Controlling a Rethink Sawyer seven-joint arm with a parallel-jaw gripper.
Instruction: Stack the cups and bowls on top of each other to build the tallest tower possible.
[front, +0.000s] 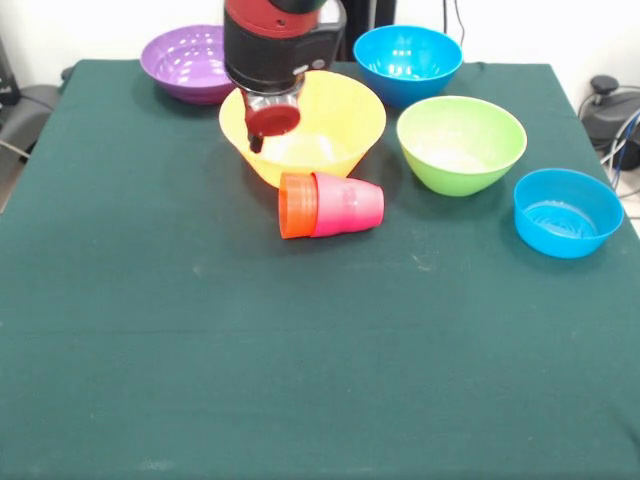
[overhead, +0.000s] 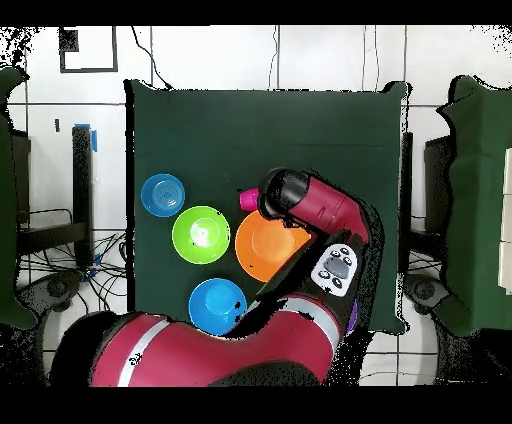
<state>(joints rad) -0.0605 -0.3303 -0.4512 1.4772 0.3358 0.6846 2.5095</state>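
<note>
Glossy tapered cups (front: 332, 205), nested sideways

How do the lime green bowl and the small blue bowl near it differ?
The lime green bowl is wider and taller than the small blue bowl. In the front view, the green one sits beside the orange-yellow bowl; the blue one sits near the table's edge. Both stand upright and look empty.

Red and black arm (overhead: 200, 355) sweeps up from base, bends at elbow, reaches out over table. Wrist housing (front: 280, 45) hangs vertical, pointing down. Gripper (front: 268, 125) below it, raised clear of table surface. Tip looks like dark red rounded piece behind clear guard; finger spread not readable from either view.
</note>
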